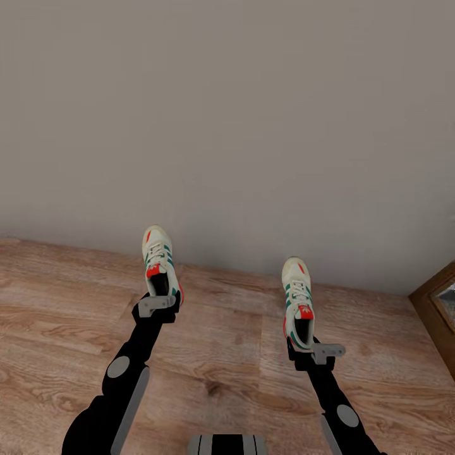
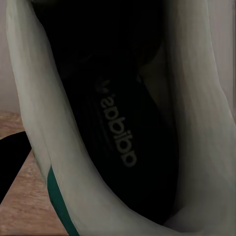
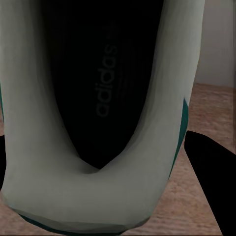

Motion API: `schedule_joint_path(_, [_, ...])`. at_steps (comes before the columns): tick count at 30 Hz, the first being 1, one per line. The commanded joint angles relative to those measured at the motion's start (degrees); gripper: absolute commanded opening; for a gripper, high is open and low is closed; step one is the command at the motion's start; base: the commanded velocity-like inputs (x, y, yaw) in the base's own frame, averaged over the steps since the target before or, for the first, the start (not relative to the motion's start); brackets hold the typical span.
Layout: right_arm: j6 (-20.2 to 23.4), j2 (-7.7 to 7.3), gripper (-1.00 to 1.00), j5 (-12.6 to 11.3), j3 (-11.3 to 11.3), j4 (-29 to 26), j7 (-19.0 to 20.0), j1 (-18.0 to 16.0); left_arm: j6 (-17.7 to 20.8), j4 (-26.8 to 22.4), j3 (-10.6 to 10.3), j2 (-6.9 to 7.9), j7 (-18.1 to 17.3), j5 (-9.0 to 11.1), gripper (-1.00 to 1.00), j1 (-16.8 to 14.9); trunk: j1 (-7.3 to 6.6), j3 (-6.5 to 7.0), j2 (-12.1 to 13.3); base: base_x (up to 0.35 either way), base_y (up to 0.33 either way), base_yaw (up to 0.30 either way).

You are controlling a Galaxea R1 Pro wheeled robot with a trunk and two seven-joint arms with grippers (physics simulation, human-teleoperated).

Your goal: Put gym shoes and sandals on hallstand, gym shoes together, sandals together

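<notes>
- The left hand was seen clamped on the heel of the left shoe, its toe pointed toward the wall.
- The right hand was seen clamped on the heel of the right shoe, its toe likewise pointed toward the wall.
- Both shoes were seen in front of the wall's lower edge, over the floor; whether either sole touched the floor could not be told.
- The two shoes were held well apart, the left one nearer the wall than the right.
- A brown wooden frame was seen at the right end of the wall, beyond the right shoe.
- In the left wrist view, the dark insole of the left shoe, with pale lettering, was framed by its cream collar, and a green stripe was shown at the side.
- In the right wrist view, the heel collar of the right shoe was looked into closely, with a dark finger beside it and floor boards beyond.
</notes>
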Motion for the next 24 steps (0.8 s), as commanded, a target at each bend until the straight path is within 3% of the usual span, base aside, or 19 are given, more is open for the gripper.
schedule_joint_path(1, [-0.2, 0.03, -1.00, 0.1, -0.1, 0.0, 0.0, 0.0, 0.3, -0.1, -0.1, 0.02, 0.4, 0.3, -1.00, 0.0, -0.03, 0.06, 0.0, -0.172, 0.000, 0.000])
schedule_joint_path(10, [-0.2, 0.03, -1.00, 0.1, -0.1, 0.0, 0.0, 0.0, 0.3, -0.2, -0.1, 0.02, 0.4, 0.3, -1.00, 0.0, -0.03, 0.91, 0.0, -0.044, 0.000, 0.000])
schedule_joint_path(24, [-0.2, 0.03, -1.00, 0.1, -0.1, 0.0, 0.0, 0.0, 0.4, -0.2, -0.1, 0.02, 0.4, 0.3, -1.00, 0.0, -0.39, 5.33, 0.2, -0.001, 0.000, 0.000])
